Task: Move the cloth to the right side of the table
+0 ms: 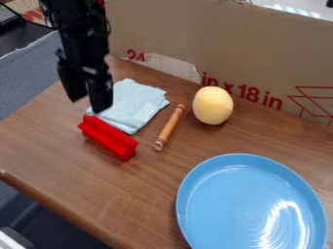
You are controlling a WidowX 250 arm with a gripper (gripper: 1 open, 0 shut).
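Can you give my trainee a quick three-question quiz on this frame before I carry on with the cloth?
1. True or false: the gripper is shut on the cloth.
2. Which thing lies between the cloth and the yellow ball: A) red block B) wooden stick C) blue plate?
3. What stands behind the table, printed in red?

Key: 1 false, it is open; 2 B; 3 the cardboard box.

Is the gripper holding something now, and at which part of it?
Nothing is held. The gripper hangs open above the cloth's left edge, its jaws empty.
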